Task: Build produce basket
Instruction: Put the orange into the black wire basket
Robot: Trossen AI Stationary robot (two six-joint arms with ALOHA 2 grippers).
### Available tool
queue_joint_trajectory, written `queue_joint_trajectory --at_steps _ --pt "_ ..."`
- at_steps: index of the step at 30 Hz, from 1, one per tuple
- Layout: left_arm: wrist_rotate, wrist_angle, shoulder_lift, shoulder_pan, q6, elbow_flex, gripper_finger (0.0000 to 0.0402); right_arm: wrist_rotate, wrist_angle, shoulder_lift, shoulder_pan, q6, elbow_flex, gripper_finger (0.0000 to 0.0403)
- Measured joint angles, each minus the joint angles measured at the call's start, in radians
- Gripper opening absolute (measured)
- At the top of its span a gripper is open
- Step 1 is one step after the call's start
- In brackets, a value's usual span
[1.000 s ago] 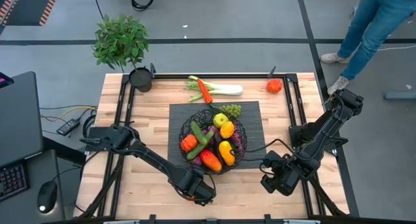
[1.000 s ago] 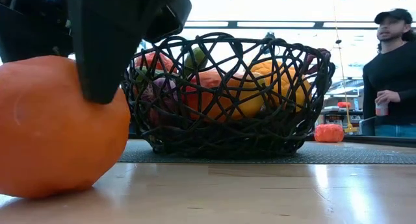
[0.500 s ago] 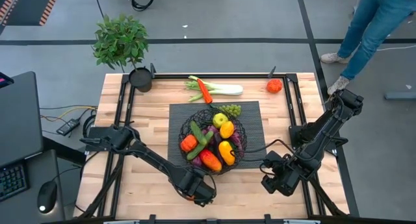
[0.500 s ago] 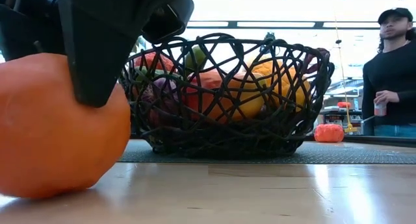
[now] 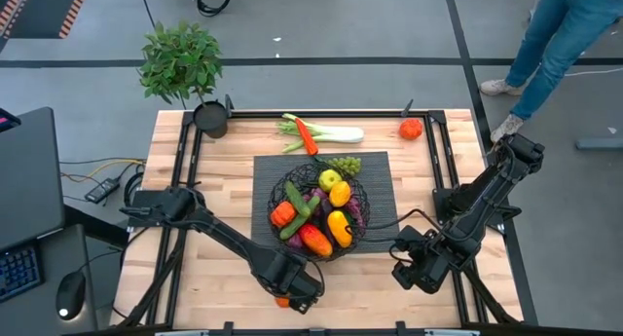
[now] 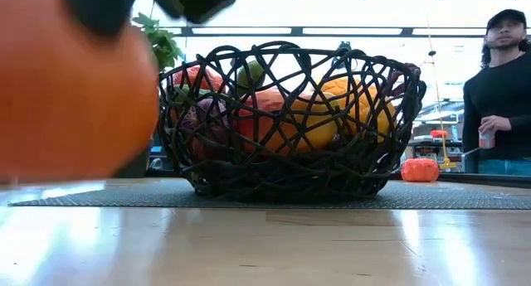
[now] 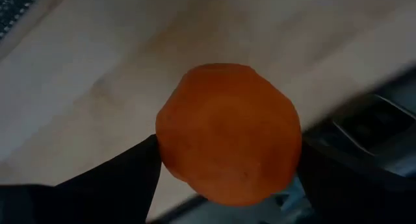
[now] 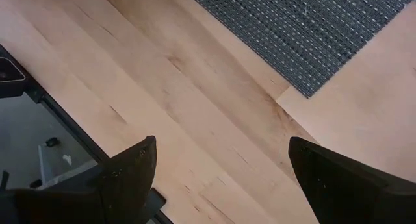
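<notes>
The round black wire basket (image 5: pixel 319 207) stands on a dark mat (image 5: pixel 389 180) at the table's middle, also in the low view (image 6: pixel 290 120), holding peppers, a cucumber, a lemon and other produce. My left gripper (image 5: pixel 292 292) is near the table's front edge, shut on an orange (image 7: pixel 227 133), which fills the low view's left (image 6: pixel 70 79). My right gripper (image 5: pixel 414 268) is open and empty over bare wood at the front right. A leek and a carrot (image 5: pixel 321 133), green grapes (image 5: pixel 346 165) and a tomato (image 5: pixel 410 130) lie on the table. My left gripper pinches the orange between its two fingers (image 7: pixel 140 169), one on each of two opposite sides (image 7: pixel 170 152). The fingers come from above, pointing down. The orange is lifted clear of the table in the low view.
A potted plant (image 5: pixel 185 68) stands at the far left corner. A person (image 6: pixel 498 95) stands beyond the table's far right. Bare wood (image 8: pixel 195 100) lies between the mat and the front edge. Black rails (image 5: pixel 185 180) run along the table's sides.
My left gripper has gone up with the orange, which was resting on the table and now hangs clear above it. The right arm has kept still.
</notes>
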Motion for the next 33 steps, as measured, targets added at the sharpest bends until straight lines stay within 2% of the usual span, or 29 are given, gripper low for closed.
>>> queue_joint_trajectory --at_steps 5,8,13,16,18,23,28,33 --pt "-0.016 -0.034 -0.033 0.0 0.016 0.073 0.0328 0.0 0.0 0.0 0.0 -0.001 0.0 0.0352" --pt "-0.059 -0.079 -0.057 0.006 0.038 0.142 0.0327 -0.001 0.001 0.0 0.0 -0.002 0.0 0.0352" --pt "-0.21 -0.228 -0.062 0.051 0.154 0.326 0.0327 0.0 0.001 0.0 0.0 -0.001 0.0 0.0352" --pt "-0.339 -0.224 -0.064 0.09 0.271 0.405 0.0327 0.001 0.001 0.0 0.0 -0.001 0.0 0.0352" --pt "-0.387 -0.22 -0.063 0.12 0.351 0.437 0.0327 0.001 0.001 0.0 0.0 -0.002 0.0 0.0352" --pt "-0.399 -0.165 -0.061 0.201 0.453 0.442 0.0329 0.0 0.001 0.0 0.0 0.005 0.0 0.0352" --pt "-0.315 -0.178 -0.061 0.26 0.487 0.44 0.0345 -0.001 0.0 0.0 0.0 0.033 0.0 0.0352" --pt "-0.309 -0.172 -0.061 0.284 0.617 0.44 0.0351 -0.002 0.0 0.0 0.0 0.038 0.0 0.0352"
